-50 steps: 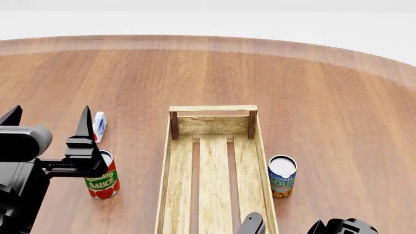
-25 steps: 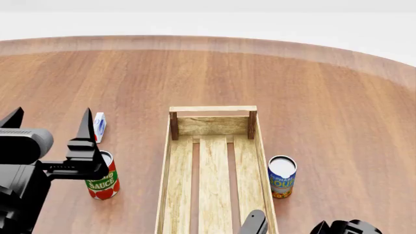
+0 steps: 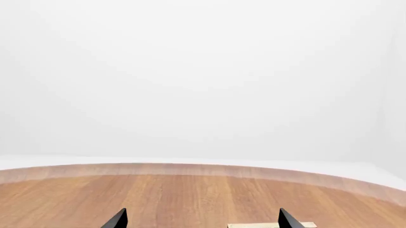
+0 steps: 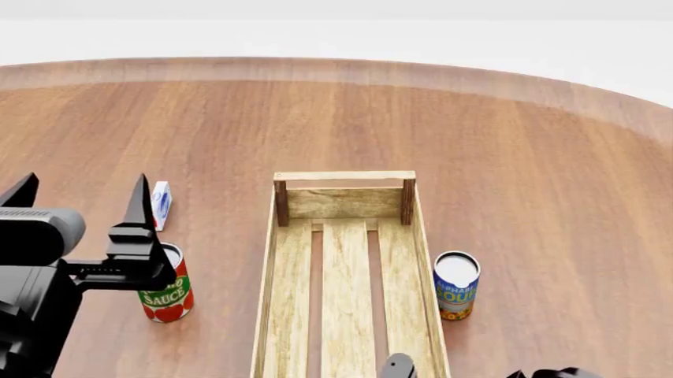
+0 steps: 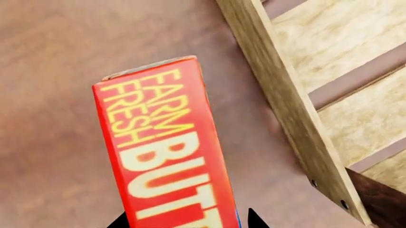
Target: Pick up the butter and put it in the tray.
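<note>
The butter is a red box with yellow "FARM FRESH" and white "BUTT" lettering. It shows only in the right wrist view, on the table beside the tray's side wall. My right gripper is open, with its two black fingertips on either side of the box's near end and a small gap on one side. In the head view only part of the right gripper's body shows at the bottom edge, and the butter is out of view. The tray is empty. My left gripper is open and empty, raised at the left; it also shows in the left wrist view.
A tomato sauce can stands under my left gripper, left of the tray. A small white-blue carton lies behind it. A blue soup can stands right of the tray. The round table's far edge curves across the back.
My right gripper has sunk toward the bottom edge of the head view, with less of it showing now. The left arm and the other objects have not moved.
</note>
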You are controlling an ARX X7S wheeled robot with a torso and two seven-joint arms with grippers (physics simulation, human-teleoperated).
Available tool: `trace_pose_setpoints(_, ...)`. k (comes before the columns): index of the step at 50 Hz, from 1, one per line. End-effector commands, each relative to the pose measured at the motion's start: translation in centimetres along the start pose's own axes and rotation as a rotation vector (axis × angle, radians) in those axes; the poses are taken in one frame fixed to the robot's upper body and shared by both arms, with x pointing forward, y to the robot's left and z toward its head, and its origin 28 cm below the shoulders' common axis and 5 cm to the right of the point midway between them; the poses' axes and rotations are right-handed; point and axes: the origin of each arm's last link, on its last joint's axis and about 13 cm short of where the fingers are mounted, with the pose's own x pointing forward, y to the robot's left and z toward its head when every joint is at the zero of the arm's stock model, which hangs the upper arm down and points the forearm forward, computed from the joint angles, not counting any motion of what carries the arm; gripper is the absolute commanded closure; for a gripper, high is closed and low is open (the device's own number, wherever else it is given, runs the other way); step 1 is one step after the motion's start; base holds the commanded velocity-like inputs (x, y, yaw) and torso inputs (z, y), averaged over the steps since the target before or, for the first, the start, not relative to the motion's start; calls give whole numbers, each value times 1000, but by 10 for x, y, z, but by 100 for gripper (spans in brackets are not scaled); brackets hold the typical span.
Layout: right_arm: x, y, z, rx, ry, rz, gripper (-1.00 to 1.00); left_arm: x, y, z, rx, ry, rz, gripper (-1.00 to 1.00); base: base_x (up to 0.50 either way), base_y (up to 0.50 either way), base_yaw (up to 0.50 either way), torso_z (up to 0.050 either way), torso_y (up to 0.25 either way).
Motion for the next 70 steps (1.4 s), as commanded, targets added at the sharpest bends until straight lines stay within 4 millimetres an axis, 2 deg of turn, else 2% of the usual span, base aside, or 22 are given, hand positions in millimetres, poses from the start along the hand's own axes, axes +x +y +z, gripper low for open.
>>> trace_pose_setpoints(1,-3,12,7,-9,-25,108,100,1,1,1,-4,-1,4,-100,0,0,0,0,0)
trace_pose_setpoints(14,-16,22,9,-2,8,100,100,2,3,2,-10,-2,10,-100,0,0,0,0,0)
trace_pose_setpoints(28,-44,31,11,17,31,42,100,3,4,0,-13,1,17,-100,0,0,0,0,0)
trace_pose_setpoints(35,-59,35,13,33,-12,18,100,4,5,1,-15,0,22,-100,0,0,0,0,0)
trace_pose_setpoints(43,-83,41,18,92,-137,-8,100,6,6,1,-17,2,30,-100,0,0,0,0,0)
trace_pose_setpoints(54,-115,46,25,150,-218,-22,100,8,7,0,-16,7,36,-100,0,0,0,0,0)
trace_pose_setpoints(63,-125,41,29,237,-277,-55,100,8,7,3,-21,2,39,-100,0,0,0,0,1)
trace_pose_setpoints(70,-129,32,30,309,-333,-142,100,8,8,2,-22,4,43,-100,0,0,0,0,0)
